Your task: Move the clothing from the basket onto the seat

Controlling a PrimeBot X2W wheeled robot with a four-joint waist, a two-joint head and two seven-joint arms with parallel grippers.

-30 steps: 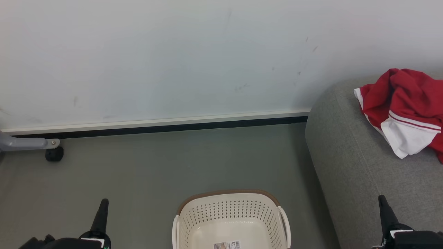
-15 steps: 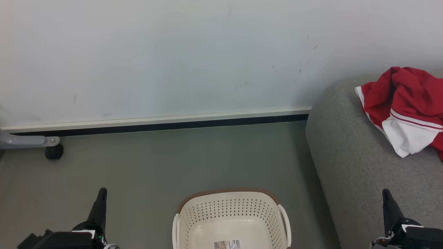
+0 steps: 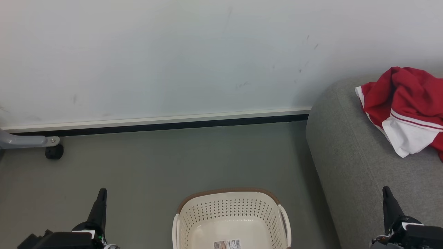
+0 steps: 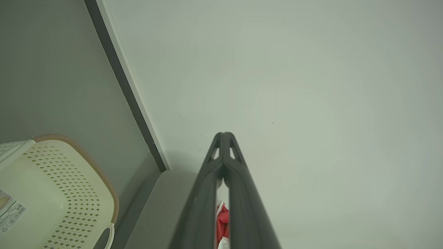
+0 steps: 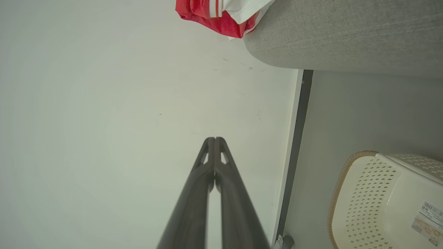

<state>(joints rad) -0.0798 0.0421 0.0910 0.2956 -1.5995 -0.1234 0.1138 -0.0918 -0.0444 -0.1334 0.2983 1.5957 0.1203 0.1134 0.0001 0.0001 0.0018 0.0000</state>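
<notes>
The red clothing, with a white striped panel, lies crumpled on the grey seat at the right; it also shows in the right wrist view on the seat. The cream basket stands on the floor at bottom centre, holding nothing but a barcode sticker. My left gripper is shut at the lower left, left of the basket. My right gripper is shut at the lower right, over the seat's front. Each wrist view shows its fingers pressed together, left gripper, right gripper, pointing at the wall.
A pale wall with a white and black skirting runs behind the grey floor. A grey leg on a black castor stands at the far left by the wall.
The head view has shifted slightly. Both grippers sit a little higher in view than a second ago. The clothing and basket have not moved.
</notes>
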